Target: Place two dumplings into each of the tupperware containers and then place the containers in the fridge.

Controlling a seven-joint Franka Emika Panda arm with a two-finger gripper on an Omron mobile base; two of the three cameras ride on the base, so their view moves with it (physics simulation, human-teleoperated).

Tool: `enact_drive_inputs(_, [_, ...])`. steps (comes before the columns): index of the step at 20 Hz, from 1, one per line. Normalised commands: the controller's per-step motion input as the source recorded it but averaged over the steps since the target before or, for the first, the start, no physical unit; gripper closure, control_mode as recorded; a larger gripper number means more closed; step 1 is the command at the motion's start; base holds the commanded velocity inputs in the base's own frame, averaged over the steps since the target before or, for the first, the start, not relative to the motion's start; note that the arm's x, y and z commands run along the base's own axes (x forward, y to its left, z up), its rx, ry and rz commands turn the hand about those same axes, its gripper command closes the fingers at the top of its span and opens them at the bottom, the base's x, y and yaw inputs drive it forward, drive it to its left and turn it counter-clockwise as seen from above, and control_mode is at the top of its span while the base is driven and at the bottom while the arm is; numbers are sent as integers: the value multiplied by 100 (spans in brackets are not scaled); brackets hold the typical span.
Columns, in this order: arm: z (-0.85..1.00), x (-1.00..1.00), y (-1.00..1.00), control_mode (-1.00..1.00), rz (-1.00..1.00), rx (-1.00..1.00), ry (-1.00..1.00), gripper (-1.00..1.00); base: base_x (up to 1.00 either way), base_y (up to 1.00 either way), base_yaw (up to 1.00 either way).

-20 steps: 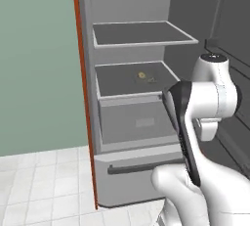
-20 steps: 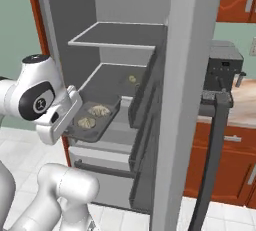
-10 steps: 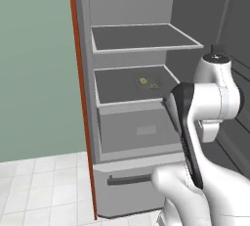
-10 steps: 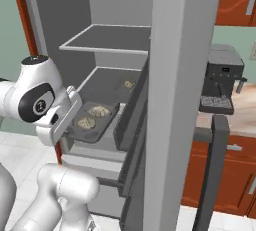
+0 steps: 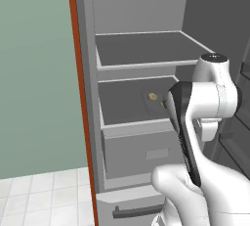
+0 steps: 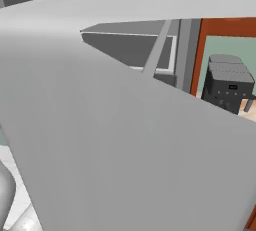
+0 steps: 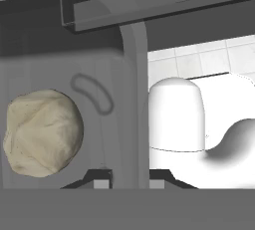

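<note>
Tupperware container (image 7: 117, 99) is getting carried by its rim, the gripper (image 7: 129, 181) pinching shut on the wall so the dumpling (image 7: 42, 133) is sitting flat inside and not rolling out. Fridge (image 5: 136, 49) is standing open right ahead, another container (image 5: 155, 99) already sitting on its middle shelf (image 5: 122, 107), so I'm guessing this one's heading in beside it.

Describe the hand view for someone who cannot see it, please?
Seen close up from the robot's hand, the gripper is shut on the raised wall of a dark grey tupperware container. One tan pleated dumpling lies inside it at the left, and white floor tiles show beyond the wall at the right.
</note>
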Motion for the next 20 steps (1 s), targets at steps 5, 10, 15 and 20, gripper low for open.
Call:
enact_drive_inputs(5, [0,0,0,100,0,0,0,100,0,-7,0])
enact_drive_inputs(10, [0,0,0,100,0,0,0,100,0,0,0])
enact_drive_inputs(15, [0,0,0,100,0,0,0,100,0,0,0])
enact_drive_inputs(20, [2,-58,-4,-100,1,0,-29,100,0,0,0])
